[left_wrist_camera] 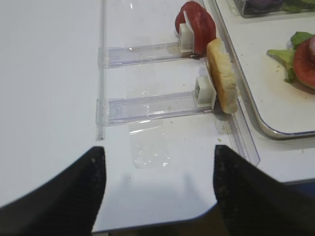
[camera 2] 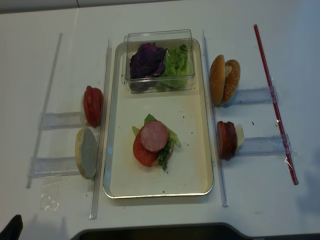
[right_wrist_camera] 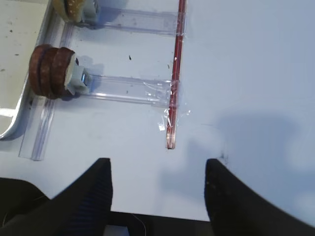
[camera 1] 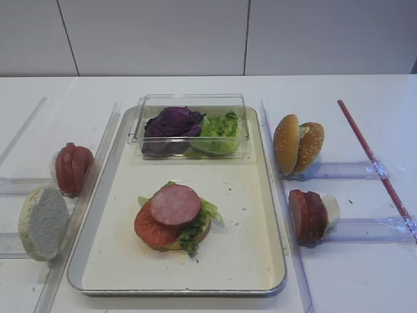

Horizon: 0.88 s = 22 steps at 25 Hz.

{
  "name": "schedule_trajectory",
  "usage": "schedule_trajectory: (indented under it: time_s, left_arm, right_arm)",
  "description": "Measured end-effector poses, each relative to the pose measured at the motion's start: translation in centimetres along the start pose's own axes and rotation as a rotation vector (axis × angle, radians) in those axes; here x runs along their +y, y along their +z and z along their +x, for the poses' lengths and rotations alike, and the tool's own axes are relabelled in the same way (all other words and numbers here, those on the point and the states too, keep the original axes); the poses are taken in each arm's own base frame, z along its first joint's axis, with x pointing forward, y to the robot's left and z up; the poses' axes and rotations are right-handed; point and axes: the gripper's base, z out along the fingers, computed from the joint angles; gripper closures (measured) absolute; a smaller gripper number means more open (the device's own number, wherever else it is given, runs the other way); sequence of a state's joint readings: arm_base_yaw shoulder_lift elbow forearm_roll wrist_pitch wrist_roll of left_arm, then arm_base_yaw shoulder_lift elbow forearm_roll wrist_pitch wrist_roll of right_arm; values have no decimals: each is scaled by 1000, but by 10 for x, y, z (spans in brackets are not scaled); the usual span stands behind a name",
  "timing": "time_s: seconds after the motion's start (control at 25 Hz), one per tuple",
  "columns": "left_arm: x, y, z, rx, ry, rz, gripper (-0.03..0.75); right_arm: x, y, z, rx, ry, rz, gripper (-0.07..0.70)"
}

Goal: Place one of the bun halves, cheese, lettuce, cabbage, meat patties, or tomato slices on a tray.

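Both claws, right (right_wrist_camera: pixel 157 189) and left (left_wrist_camera: pixel 158 189), hang released over the white table (camera 1: pixel 365 274).

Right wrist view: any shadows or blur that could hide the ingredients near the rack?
Right wrist view: the open right gripper is dark and soft-edged, with a faint grey shadow on the white table to its right; the stack of dark red-brown round meat patties stays sharp. Front exterior view: soft, even light, slight blur overall.

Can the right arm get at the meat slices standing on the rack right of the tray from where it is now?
Probably yes. The right gripper is open and empty, and only bare white tabletop and a clear rack lie between it and the meat patties. The red rod lies off to their side.
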<state>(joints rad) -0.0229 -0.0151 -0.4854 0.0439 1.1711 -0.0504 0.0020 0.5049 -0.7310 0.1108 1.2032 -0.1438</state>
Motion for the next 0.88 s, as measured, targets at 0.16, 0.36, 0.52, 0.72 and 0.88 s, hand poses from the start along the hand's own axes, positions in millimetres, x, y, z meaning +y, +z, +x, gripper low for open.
schedule_trajectory:
  time_s: [0.16, 0.36, 0.52, 0.72, 0.88]
  left_arm:
    - [0, 0, 0, 0, 0, 0, 246]
    - [0, 0, 0, 0, 0, 0, 246]
    - [0, 0, 0, 0, 0, 0, 246]
    - [0, 0, 0, 0, 0, 0, 246]
    - [0, 0, 0, 0, 0, 0, 246]
  right_arm:
    - [2, 6, 19, 0, 17, -2, 178]
    - [4, 8, 44, -50, 29, 0, 178]
    - [6, 9, 66, -115, 33, 3, 178]
    - [10, -2, 87, -265, 20, 15, 178]
    - [9, -4, 90, -302, 14, 31, 178]
